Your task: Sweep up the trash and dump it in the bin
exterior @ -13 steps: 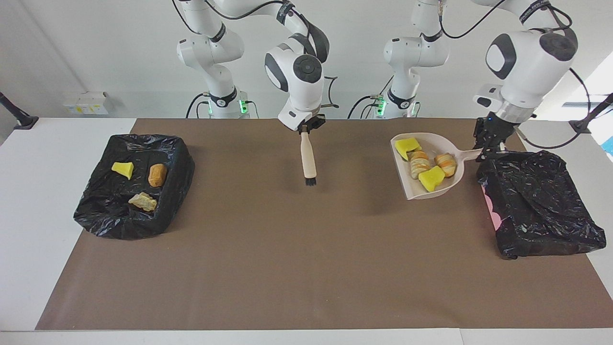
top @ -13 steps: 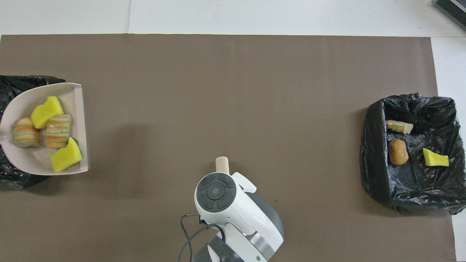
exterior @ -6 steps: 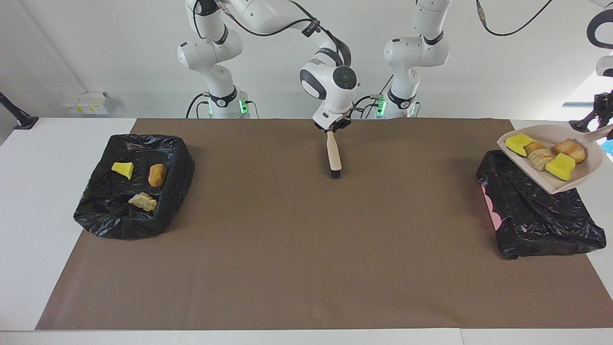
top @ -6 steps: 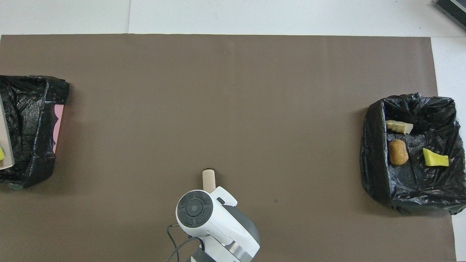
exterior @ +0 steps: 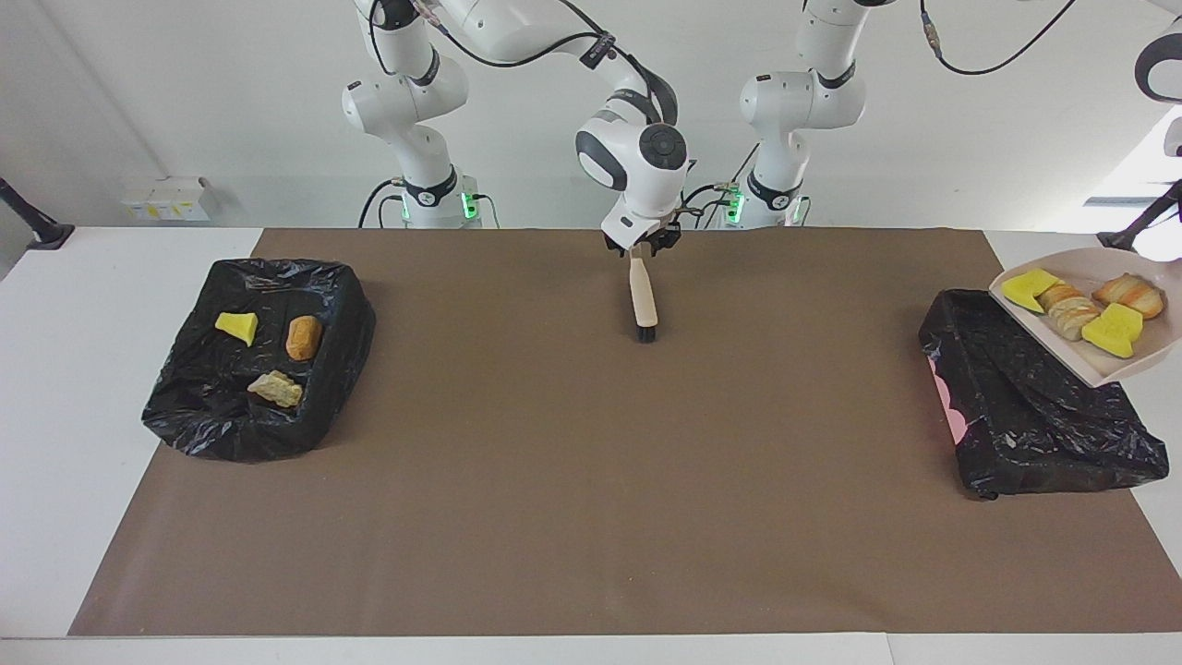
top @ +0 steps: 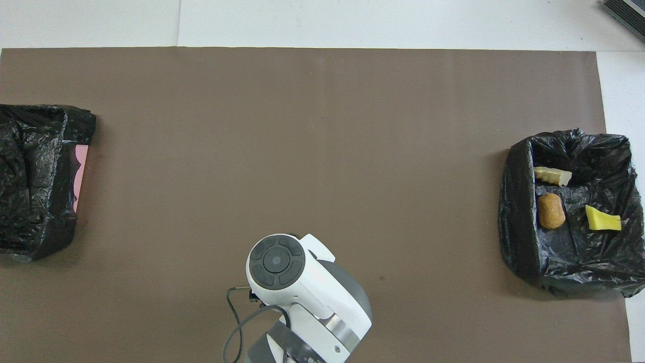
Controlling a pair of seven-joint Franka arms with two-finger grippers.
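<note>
Dustpan (exterior: 1122,356) up in the air at right edge of the facing frame, over the bin (exterior: 1039,406) at the left arm's end; pan tilted, open lip toward frame lower left, handle end running off frame at upper right; left gripper out of frame, can't tell its state; four trash bits in the pan: yellow sponge (exterior: 1030,287) at the lip end, striped tan lump (exterior: 1069,312), second yellow sponge (exterior: 1115,330), orange-brown lump (exterior: 1128,293) nearest the handle; this bin's bag looks collapsed, pink edge (exterior: 953,406) showing toward frame centre; in overhead it sits at left edge (top: 35,176), pan not seen there

Right gripper (exterior: 639,250) upper centre of facing frame, opening at top of brush (exterior: 644,297); brush long axis near vertical, bristles down, slightly toward frame lower right, tip close to the mat (exterior: 591,480); contact unclear; in overhead the arm's wrist (top: 276,262) hides the brush

Other bin (exterior: 254,356) at frame left in facing, right in overhead (top: 519,212); holds three bits: yellow wedge (exterior: 236,326), brown lump (exterior: 303,337), pale tan chunk (exterior: 275,388)
</note>
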